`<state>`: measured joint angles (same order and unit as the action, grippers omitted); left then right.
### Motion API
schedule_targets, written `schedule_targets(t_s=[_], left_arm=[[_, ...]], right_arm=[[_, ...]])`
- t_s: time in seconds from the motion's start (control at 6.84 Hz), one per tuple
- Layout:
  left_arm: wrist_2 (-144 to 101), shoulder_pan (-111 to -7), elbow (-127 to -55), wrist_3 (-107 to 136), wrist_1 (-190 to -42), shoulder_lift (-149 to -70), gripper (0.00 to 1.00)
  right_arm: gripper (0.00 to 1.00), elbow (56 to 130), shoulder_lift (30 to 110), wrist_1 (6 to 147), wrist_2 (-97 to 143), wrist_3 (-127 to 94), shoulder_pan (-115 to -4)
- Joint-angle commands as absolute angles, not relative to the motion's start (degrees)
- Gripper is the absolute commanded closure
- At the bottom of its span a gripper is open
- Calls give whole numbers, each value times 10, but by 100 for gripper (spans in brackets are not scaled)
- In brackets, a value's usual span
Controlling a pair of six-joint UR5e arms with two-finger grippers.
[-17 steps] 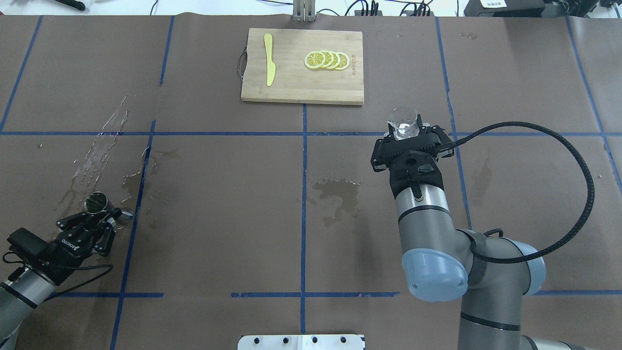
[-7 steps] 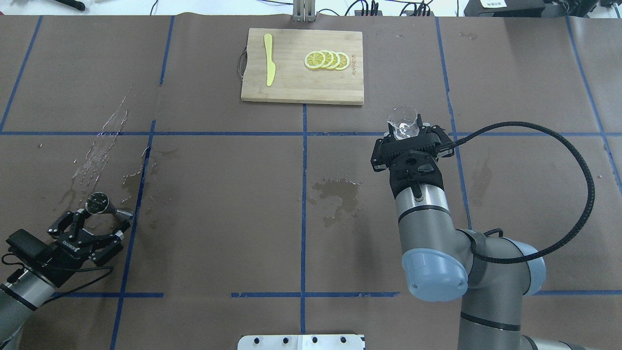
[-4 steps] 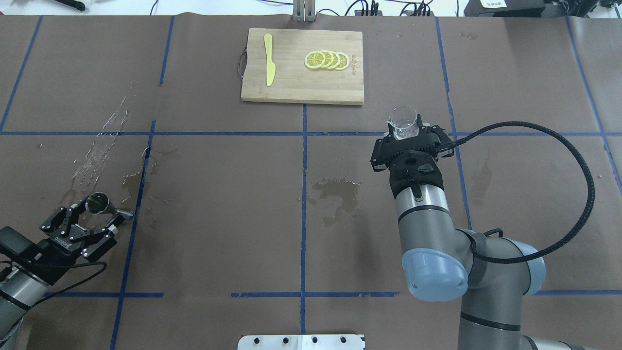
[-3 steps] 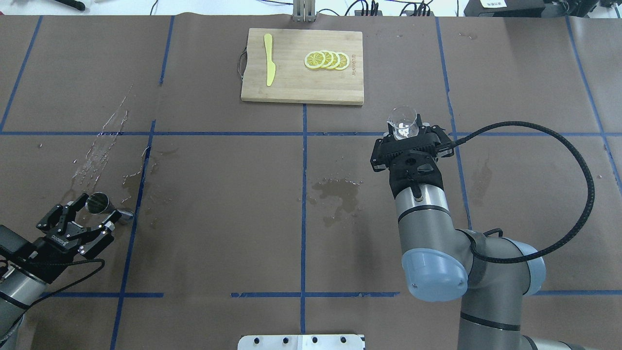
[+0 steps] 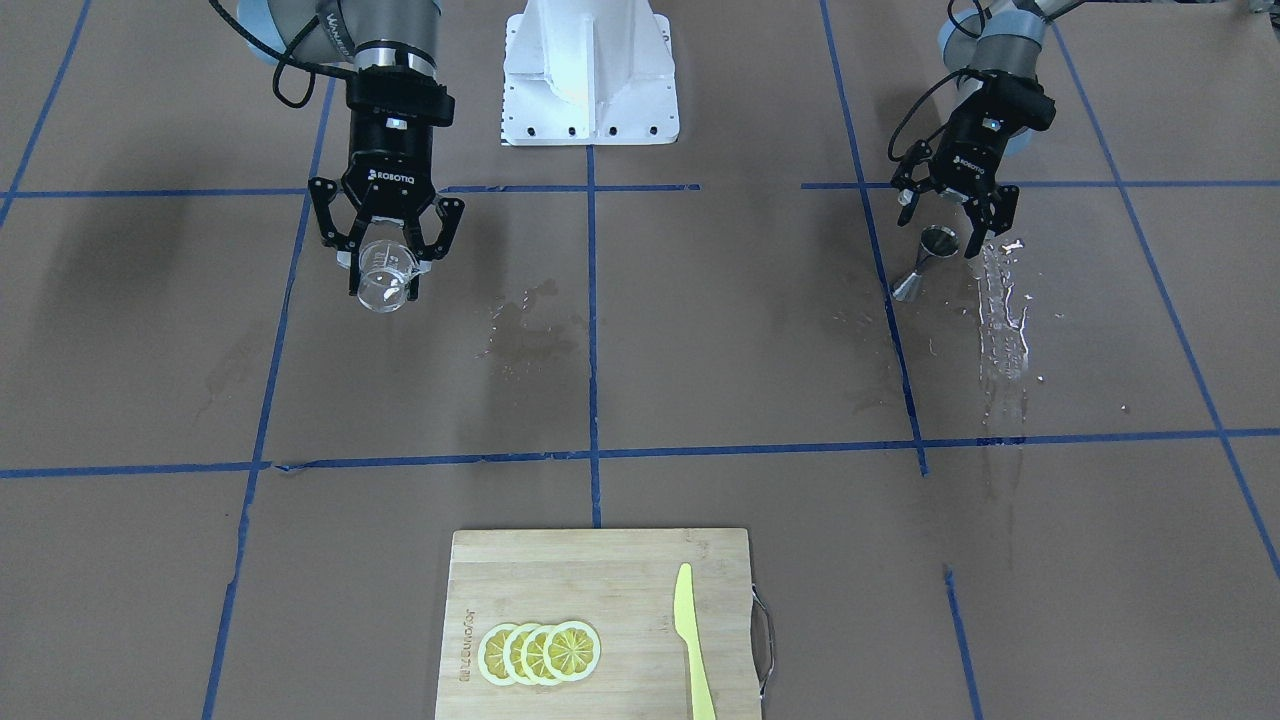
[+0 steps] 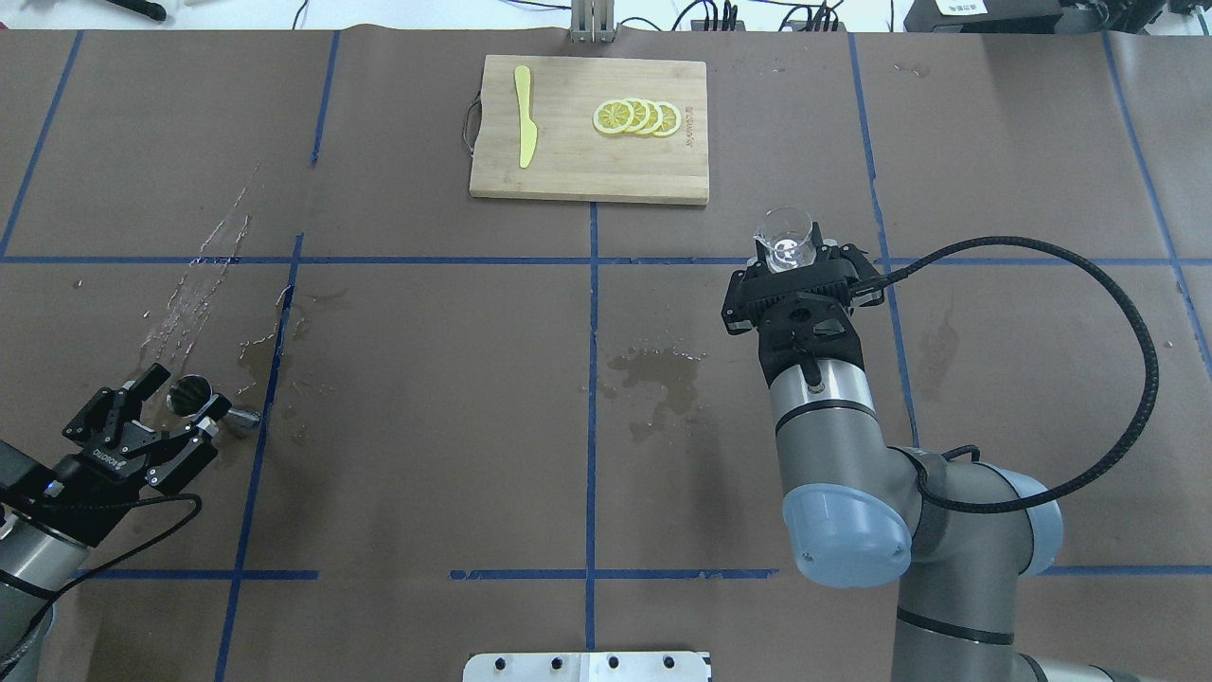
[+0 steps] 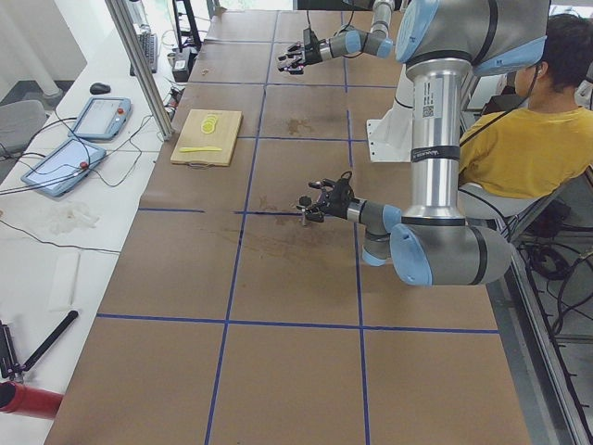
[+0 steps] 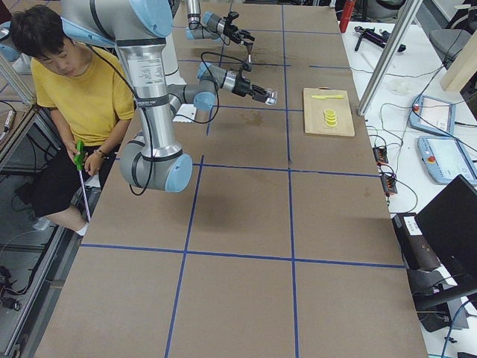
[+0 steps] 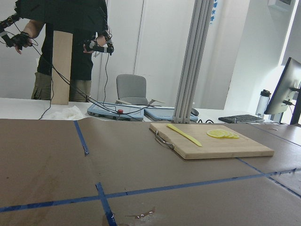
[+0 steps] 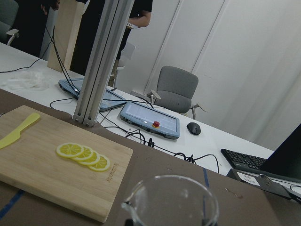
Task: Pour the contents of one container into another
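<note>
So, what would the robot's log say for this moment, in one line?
left jaws: open beside jigger, standing on table | right jaws: shut on glass cup, upright | containers far apart, no pouring

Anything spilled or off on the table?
Yes: a shiny streak of spilled liquid on the paper beside the jigger, plus a darker damp patch mid-table. Nothing looks tipped or broken.
</note>
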<state>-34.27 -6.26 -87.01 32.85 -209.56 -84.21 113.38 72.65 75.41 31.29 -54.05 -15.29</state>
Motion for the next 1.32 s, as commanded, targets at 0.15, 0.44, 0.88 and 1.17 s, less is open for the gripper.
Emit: schedule_targets(t_s=[0.15, 0.44, 0.88, 1.17], left_arm=[[-400, -84, -922, 250, -2117, -833, 0], [-578, -202, -923, 250, -2082, -816, 0], [-911, -436, -920, 245, -1904, -816, 1], [-998, -508, -923, 136, -1751, -826, 1]], right_arm=[[100, 1134, 727, 754, 313, -541, -153], [100, 1134, 727, 754, 313, -541, -153], [100, 1129, 727, 754, 313, -541, -153], [100, 1129, 728, 754, 313, -541, -153]])
